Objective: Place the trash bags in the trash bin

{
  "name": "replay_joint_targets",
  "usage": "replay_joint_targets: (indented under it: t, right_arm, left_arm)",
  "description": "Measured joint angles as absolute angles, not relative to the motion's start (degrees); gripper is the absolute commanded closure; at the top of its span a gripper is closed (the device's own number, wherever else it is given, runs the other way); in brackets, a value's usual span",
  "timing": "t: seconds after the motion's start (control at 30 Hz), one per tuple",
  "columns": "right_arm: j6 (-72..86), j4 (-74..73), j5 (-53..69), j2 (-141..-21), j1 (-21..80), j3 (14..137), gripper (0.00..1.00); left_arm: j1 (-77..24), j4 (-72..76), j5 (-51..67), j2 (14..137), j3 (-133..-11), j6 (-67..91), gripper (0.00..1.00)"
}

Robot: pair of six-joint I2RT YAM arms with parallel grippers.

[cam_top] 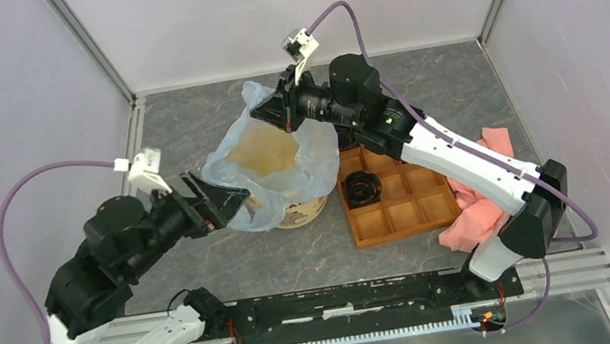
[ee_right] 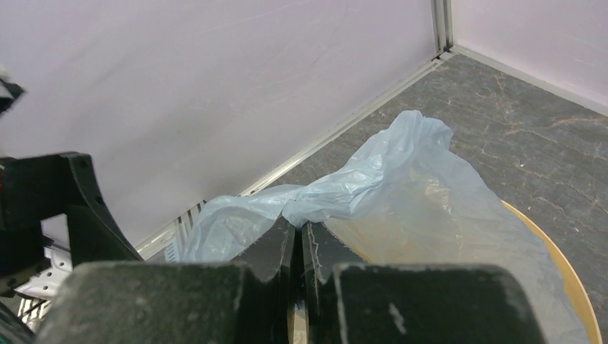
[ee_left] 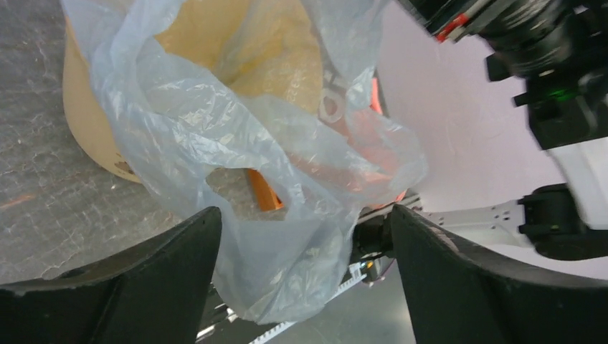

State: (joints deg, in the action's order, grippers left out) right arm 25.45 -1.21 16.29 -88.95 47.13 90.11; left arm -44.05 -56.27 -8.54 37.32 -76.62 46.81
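The pale blue-grey trash bag (cam_top: 267, 155) is draped over and into the cream-yellow trash bin (cam_top: 300, 215) at the table's middle. My right gripper (cam_top: 272, 109) is shut on the bag's far rim; in the right wrist view the jaws (ee_right: 300, 226) pinch a bunched fold of the bag (ee_right: 401, 172) above the bin's rim (ee_right: 568, 266). My left gripper (cam_top: 231, 203) is at the bag's near-left side. In the left wrist view it (ee_left: 305, 240) is wide open, and a hanging lobe of the bag (ee_left: 287, 265) lies between the fingers (ee_left: 165, 265). The bin's side (ee_left: 79, 107) shows on the left.
An orange compartment tray (cam_top: 397, 199) holding a black coiled item (cam_top: 363, 189) stands right of the bin. A pink cloth (cam_top: 481, 200) lies under the right arm. Enclosure walls close the back and both sides, and a metal rail (cam_top: 348, 298) runs along the front.
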Motion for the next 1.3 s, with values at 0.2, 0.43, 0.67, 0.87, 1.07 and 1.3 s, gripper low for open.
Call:
replay_joint_targets:
  t: [0.2, 0.43, 0.67, 0.87, 1.07, 1.3]
  right_arm:
    - [25.6, -0.9, 16.0, -88.9, 46.9, 90.1, 0.92]
    - [28.8, 2.1, 19.2, -88.8, 43.6, 89.4, 0.9]
    - [31.9, 7.3, 24.8, -86.4, 39.0, 82.1, 0.86]
    - [33.2, 9.2, 31.6, -86.9, 34.2, 81.3, 0.77]
    - [31.6, 7.0, 35.9, -88.2, 34.5, 81.5, 0.55]
    - [19.7, -8.8, 29.5, -86.9, 36.0, 86.4, 0.12]
  left_arm:
    - [-44.1, -56.1, -7.5, 40.0, -74.0, 47.6, 0.5]
    - [-44.1, -57.4, -11.2, 35.3, -69.7, 48.2, 0.81]
    - [-44.1, -60.9, -18.7, 34.4, -62.1, 48.2, 0.89]
    - [-44.1, -63.4, -27.2, 39.5, -61.4, 48.9, 0.92]
    - [-44.1, -62.6, -30.3, 39.5, -64.0, 48.8, 0.92]
    - [-44.1, -60.1, -31.9, 39.7, -68.4, 47.4, 0.93]
